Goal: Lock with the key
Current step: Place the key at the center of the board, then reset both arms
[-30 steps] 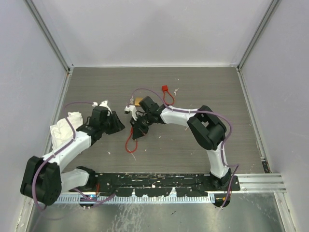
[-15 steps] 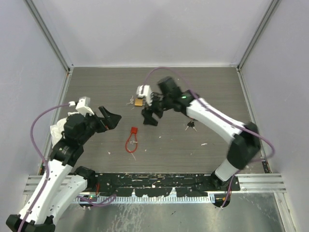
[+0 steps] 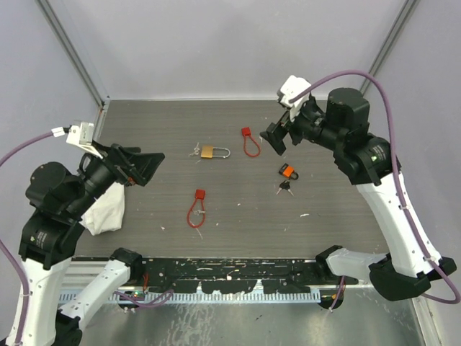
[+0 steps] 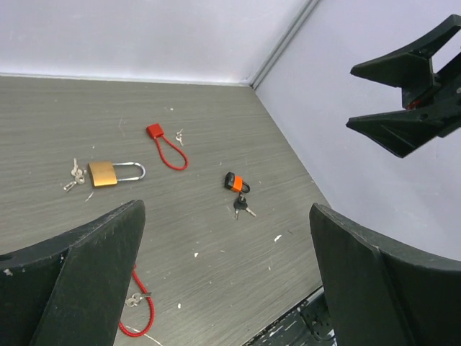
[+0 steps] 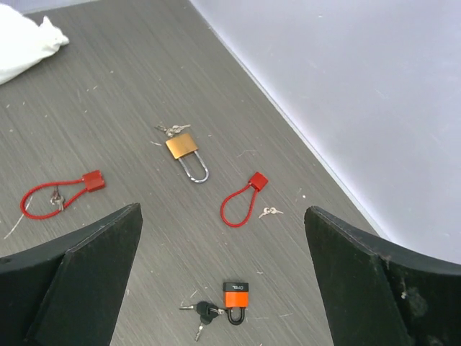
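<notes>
The key [image 3: 284, 188] bunch is too small to count its blades. In the left wrist view, the near red cable lock [image 4: 151, 311] is partly hidden behind the left gripper [image 3: 150, 166] finger [image 4: 86, 281]. The white cloth [image 5: 21, 40] is cut off at the right wrist view's far left edge.

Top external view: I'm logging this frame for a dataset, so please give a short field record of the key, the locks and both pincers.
key: small dark-headed bunch, lying loose on the table beside the orange padlock
other locks: brass padlock; far red cable lock; near red cable lock
left pincer: open, empty, raised
right pincer: open, empty, raised
extra: white cloth under the left arm
task state: key not yet grasped
</notes>
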`<control>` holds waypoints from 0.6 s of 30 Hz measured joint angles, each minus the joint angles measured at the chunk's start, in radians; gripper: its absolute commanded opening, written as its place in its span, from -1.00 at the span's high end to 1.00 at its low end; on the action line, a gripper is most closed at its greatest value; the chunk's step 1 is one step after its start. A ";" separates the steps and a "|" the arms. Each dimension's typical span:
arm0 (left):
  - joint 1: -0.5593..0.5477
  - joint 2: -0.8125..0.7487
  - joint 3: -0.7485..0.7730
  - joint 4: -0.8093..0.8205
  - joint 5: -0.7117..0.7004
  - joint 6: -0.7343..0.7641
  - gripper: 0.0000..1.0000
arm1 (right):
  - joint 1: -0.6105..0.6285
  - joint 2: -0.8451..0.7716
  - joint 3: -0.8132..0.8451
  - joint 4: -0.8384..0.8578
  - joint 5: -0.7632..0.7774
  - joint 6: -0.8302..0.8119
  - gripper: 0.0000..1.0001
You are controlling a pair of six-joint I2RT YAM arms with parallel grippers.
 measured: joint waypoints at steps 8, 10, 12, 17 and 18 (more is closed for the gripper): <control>0.001 0.051 0.210 -0.132 0.027 0.073 -0.97 | -0.045 -0.039 0.042 -0.019 0.031 0.137 -1.00; 0.002 0.054 0.249 -0.144 0.034 0.086 -0.97 | -0.048 -0.056 0.043 -0.016 0.059 0.181 -1.00; 0.002 0.055 0.271 -0.150 0.041 0.097 -0.97 | -0.053 -0.078 0.043 -0.011 0.093 0.224 -1.00; 0.002 0.061 0.278 -0.155 0.067 0.102 -0.97 | -0.066 -0.121 0.043 -0.008 0.145 0.281 -1.00; 0.002 0.066 0.278 -0.156 0.076 0.102 -0.97 | -0.066 -0.127 0.044 -0.008 0.151 0.284 -1.00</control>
